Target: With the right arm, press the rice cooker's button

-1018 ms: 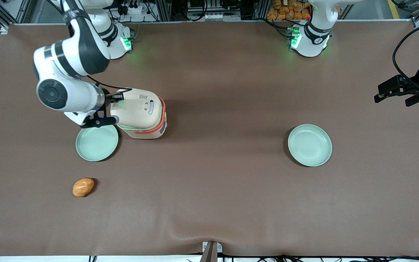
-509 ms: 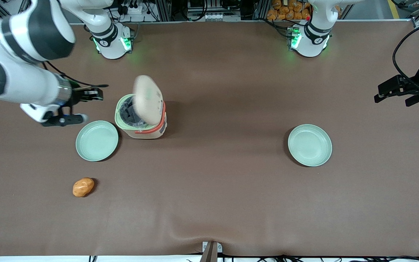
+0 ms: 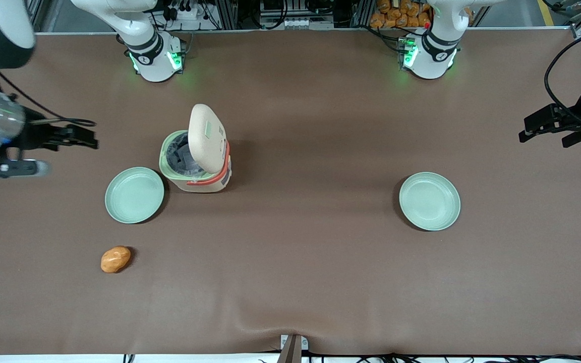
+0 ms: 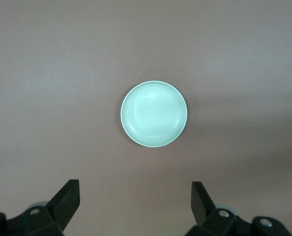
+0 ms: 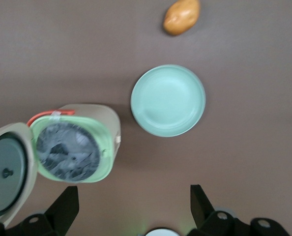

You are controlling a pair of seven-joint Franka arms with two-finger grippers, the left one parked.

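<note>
The rice cooker (image 3: 205,182) stands on the brown table with its cream lid (image 3: 208,136) swung upright, and the crinkled grey inside of the pot (image 3: 180,155) shows. I cannot make out the pale green button on the raised lid. In the right wrist view the cooker (image 5: 94,118) shows its green rim and the lid's inner face (image 5: 6,172). The right arm's gripper (image 3: 86,138) is open and empty, above the table well off toward the working arm's end from the cooker. Its two fingers stand wide apart in the wrist view (image 5: 132,206).
A pale green plate (image 3: 134,195) lies beside the cooker, a little nearer the front camera; it also shows in the right wrist view (image 5: 168,100). An orange-brown potato (image 3: 115,259) (image 5: 182,16) lies nearer still. A second green plate (image 3: 429,200) (image 4: 154,113) lies toward the parked arm's end.
The gripper was at the closed lid's button edge a second ago. The lid has sprung open and now stands upright. The arm has drawn away toward its own end of the table.
</note>
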